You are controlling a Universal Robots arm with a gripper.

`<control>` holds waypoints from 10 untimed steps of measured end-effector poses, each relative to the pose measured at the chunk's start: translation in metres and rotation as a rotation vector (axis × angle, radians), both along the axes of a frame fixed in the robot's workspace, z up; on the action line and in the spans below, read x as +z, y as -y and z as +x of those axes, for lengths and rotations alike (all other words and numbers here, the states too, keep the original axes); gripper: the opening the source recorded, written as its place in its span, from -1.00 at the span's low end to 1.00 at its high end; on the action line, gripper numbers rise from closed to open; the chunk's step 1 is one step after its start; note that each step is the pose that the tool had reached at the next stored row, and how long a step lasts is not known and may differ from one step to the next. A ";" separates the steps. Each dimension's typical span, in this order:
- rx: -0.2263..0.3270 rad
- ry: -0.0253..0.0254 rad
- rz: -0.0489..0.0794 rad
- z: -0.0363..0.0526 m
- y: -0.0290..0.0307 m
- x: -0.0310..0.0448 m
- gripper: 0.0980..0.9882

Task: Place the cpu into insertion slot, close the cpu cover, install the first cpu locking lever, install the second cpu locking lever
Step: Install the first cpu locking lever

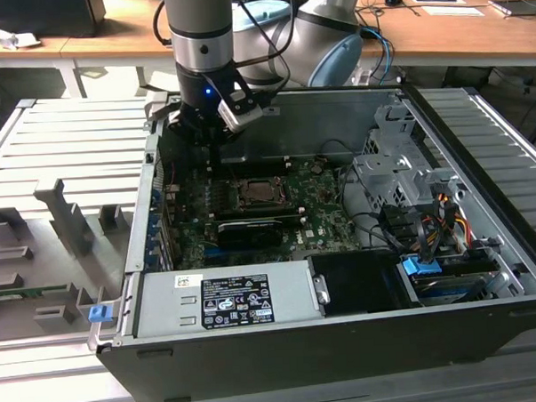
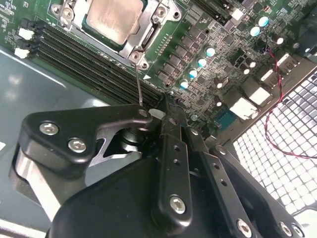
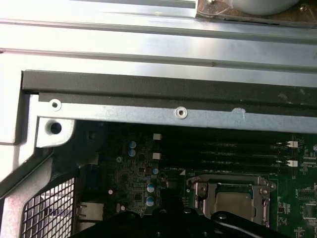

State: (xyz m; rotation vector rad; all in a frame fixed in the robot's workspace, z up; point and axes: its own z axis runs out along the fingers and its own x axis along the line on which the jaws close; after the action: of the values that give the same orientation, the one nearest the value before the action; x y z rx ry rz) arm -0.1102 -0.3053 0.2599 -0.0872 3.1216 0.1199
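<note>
The cpu lies flat in the insertion slot, dull silver top showing. The silver cpu cover is down around it; the same frame appears in the first wrist view around the cpu. A thin wire locking lever sticks out from the socket's corner, and its free end meets the tip of my gripper. The black fingers look shut together, with nothing clearly clamped. In the exterior view my gripper hangs inside the case, just to the left of and behind the socket.
A grey power supply box fills the case front. A black expansion card lies just in front of the socket. Memory slots run beside the socket. Drive cage and cables are at the exterior view's right; the case wall is close.
</note>
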 end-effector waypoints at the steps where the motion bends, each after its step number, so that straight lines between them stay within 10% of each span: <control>1: 0.000 -0.0001 0.000 0.0001 -0.0001 0.0000 -0.98; 10: 0.000 0.0000 0.000 0.0011 -0.0004 0.0000 -0.98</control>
State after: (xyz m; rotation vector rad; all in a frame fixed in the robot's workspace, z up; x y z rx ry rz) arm -0.1091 -0.3049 0.2599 -0.0870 3.1216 0.1199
